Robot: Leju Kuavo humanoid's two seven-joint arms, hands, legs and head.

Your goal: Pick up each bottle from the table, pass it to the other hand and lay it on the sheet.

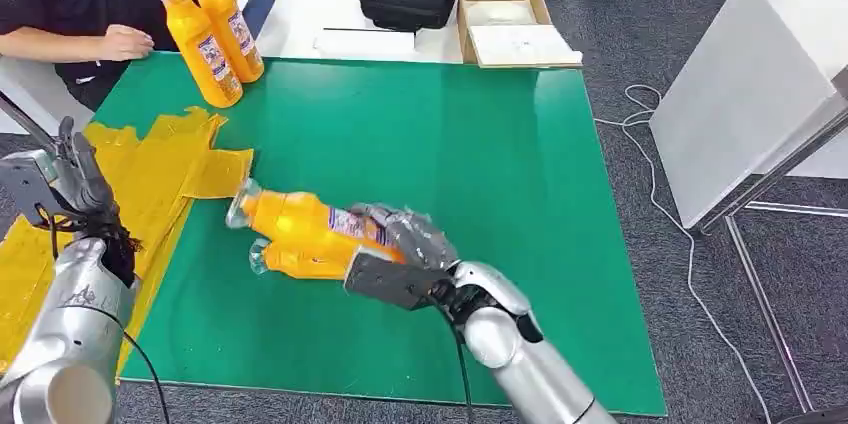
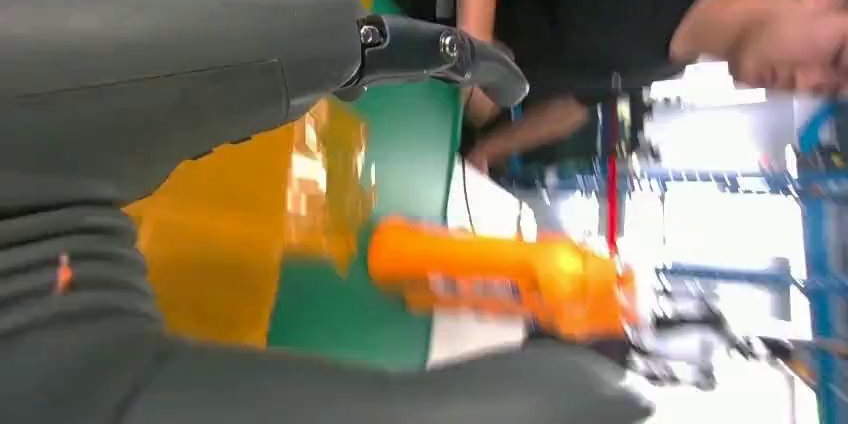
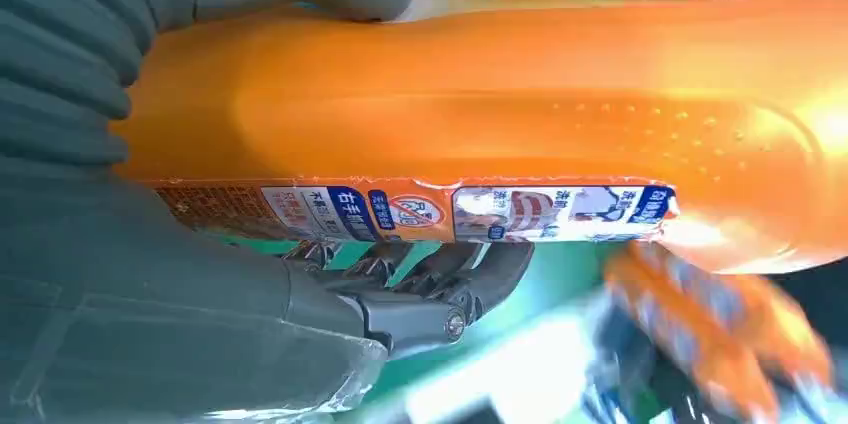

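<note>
Gripping bottle (image 1: pixel 300 217) sideways in right hand (image 1: pixel 405 244), fingers (image 3: pixel 440 274) wrapped | left hand (image 1: pixel 75 174) raised, fingers apart, empty

The head view looks down from high on the green tabletop (image 1: pixel 480 144). Both wrist views sit close behind their hands, turned sideways, sharing that tabletop.

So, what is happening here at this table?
The robot's right hand grips an orange bottle on its side over the green mat, just above a second lying bottle. The left hand is raised over the yellow sheet, holding nothing. Two more bottles stand upright at the far corner, beside a seated person.
</note>
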